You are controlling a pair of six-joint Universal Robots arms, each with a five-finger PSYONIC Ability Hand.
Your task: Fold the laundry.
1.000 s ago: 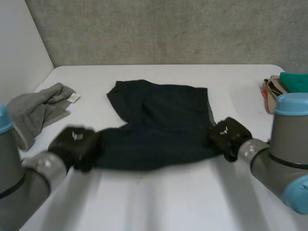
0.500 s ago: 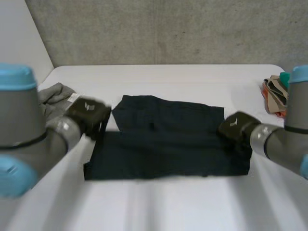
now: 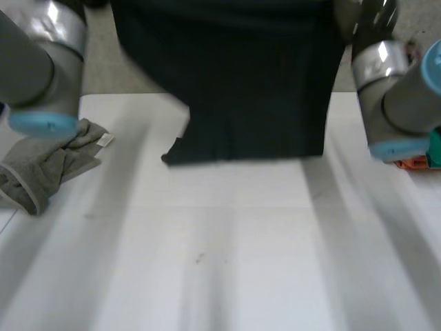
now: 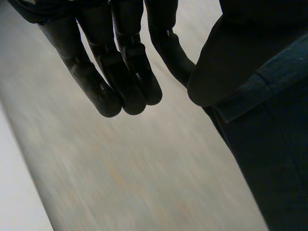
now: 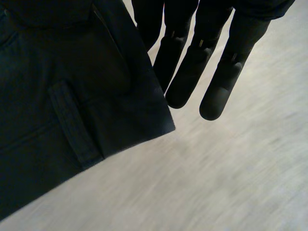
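A dark garment (image 3: 248, 83) with a waistband and a belt loop hangs in the air between my raised arms, its lower edge at the white table (image 3: 227, 248). In the left wrist view my left hand (image 4: 120, 67) has straight fingers, and the innermost one runs behind a top corner of the garment (image 4: 250, 110), pinching it. In the right wrist view my right hand (image 5: 207, 57) also has straight fingers, with the other top corner of the garment (image 5: 77, 96) gripped at its inner side. My right hand (image 3: 377, 14) is high up beside the cloth in the head view.
A crumpled grey towel (image 3: 48, 162) lies on the table under my left arm. A pile of coloured clothes (image 3: 424, 157) sits at the table's right side, partly behind my right arm. A concrete wall stands behind the table.
Both hands have risen from table level to high above it, lifting the dark garment off the table. It lay flat before and now hangs down.
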